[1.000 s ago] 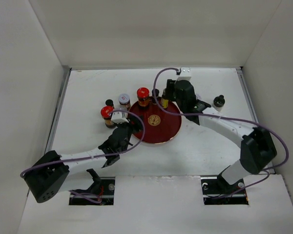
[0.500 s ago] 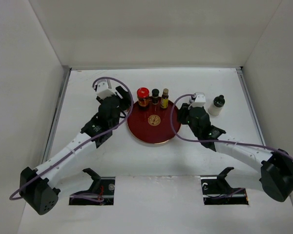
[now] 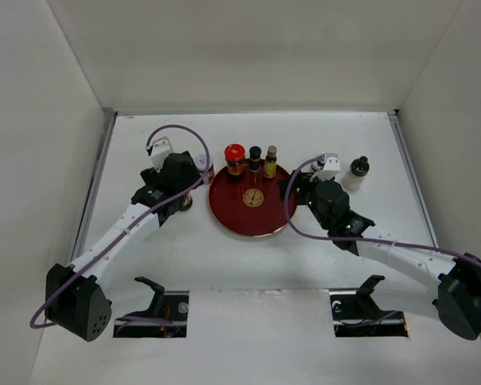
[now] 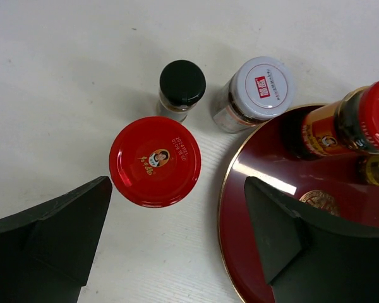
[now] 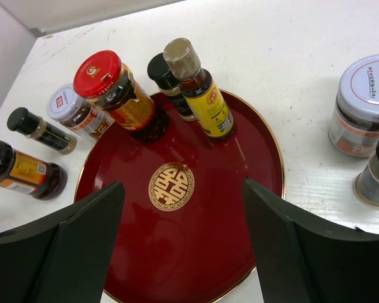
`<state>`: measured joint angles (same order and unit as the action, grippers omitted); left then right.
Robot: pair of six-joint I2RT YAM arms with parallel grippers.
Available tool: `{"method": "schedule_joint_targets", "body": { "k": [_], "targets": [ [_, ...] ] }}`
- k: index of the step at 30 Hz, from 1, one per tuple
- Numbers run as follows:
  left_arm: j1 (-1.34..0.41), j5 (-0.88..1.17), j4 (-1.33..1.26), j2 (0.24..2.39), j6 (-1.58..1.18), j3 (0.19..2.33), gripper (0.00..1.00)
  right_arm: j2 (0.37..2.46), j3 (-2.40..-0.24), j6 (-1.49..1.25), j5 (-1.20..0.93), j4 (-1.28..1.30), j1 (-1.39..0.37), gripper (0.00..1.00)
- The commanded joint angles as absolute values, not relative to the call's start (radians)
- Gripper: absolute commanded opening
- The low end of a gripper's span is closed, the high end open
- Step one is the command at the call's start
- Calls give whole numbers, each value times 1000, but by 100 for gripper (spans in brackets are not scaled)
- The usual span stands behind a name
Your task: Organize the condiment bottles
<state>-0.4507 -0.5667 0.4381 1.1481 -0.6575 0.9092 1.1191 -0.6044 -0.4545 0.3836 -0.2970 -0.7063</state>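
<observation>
On the round dark-red tray point(image 3: 252, 215) stand three condiment bottles: a red-capped jar point(image 3: 235, 157), a small black-capped one point(image 3: 255, 156) and a slim amber one point(image 3: 271, 160). My left gripper point(image 4: 177, 237) hangs open above the table just left of the tray. Ahead of it stand another red-capped jar point(image 4: 155, 161), a black-capped bottle point(image 4: 182, 84) and a white-lidded jar point(image 4: 260, 89). My right gripper point(image 5: 183, 233) is open over the tray's near-right part, holding nothing. To its right are a second white-lidded jar point(image 5: 364, 101) and a white-bodied bottle point(image 3: 356, 173).
White walls close in the table on three sides. A dark-capped bottle point(image 5: 376, 173) stands at the right edge of the right wrist view, close to the tray rim. The arm bases sit at the near edge.
Both grippers have opened. The left arm swung from the tray's left edge to the bottles at its left. The right arm drew back from the tray's far edge, leaving the amber bottle standing.
</observation>
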Motion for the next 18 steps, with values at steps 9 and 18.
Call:
{"method": "schedule_joint_targets", "body": {
  "k": [9,18],
  "targets": [
    [-404,-572,399,1259,-620,907,88,1114,-600,-462,370,-347,-726,85],
    [-380,-571,351,1304,-604,873,87,1143,-606,-462,368,-351,-726,85]
  ]
}}
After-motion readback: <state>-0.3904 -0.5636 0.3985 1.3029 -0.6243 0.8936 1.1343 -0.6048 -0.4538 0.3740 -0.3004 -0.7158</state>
